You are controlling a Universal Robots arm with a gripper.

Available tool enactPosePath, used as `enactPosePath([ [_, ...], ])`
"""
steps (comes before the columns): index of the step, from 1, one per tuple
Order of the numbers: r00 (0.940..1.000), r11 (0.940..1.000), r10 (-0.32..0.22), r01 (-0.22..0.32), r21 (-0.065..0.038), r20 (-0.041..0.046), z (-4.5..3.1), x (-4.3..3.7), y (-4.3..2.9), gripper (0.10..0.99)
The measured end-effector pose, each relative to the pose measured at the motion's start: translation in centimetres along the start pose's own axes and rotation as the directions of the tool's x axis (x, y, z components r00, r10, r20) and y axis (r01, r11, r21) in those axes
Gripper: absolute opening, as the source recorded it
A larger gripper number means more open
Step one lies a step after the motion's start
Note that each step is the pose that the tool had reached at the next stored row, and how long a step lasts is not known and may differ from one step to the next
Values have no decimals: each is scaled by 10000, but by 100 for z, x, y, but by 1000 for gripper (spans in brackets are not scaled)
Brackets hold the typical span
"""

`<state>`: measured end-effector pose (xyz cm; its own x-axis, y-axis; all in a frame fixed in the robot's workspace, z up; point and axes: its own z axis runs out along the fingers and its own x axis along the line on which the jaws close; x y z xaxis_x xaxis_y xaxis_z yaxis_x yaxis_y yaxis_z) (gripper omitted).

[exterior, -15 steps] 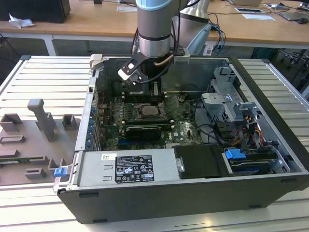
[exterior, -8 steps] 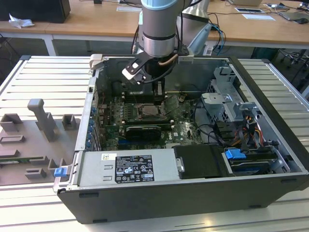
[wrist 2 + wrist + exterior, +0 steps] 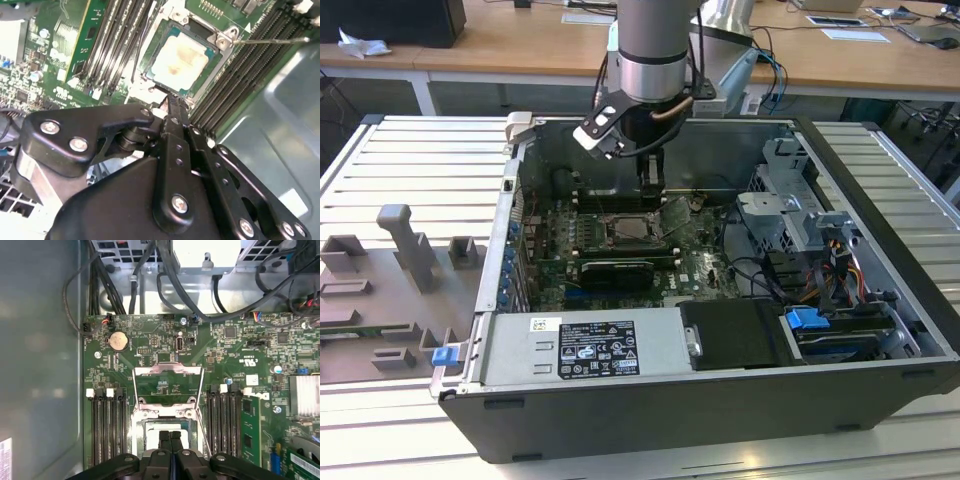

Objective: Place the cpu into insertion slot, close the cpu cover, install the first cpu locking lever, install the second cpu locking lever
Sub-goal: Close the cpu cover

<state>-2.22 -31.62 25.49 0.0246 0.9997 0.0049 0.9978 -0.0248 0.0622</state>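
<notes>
The end effector (image 3: 170,436), fingers pressed together and empty, was held just above the cpu (image 3: 182,56), seated in the slot (image 3: 136,422) at the board's (image 3: 150,347) middle; the cover (image 3: 168,370) was seen hinged open beyond.

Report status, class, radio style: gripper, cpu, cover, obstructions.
Gripper shut, empty, over the insertion slot. Cpu seated in slot. Cpu cover open. No obstruction seen.
</notes>
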Motion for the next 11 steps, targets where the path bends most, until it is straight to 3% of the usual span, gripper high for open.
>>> enactPosePath([
  [6,10000,10000,-1,1,1,3,-1,-4,11,106],
  [11,10000,10000,0,0,4,3,5,-2,93,106],
])
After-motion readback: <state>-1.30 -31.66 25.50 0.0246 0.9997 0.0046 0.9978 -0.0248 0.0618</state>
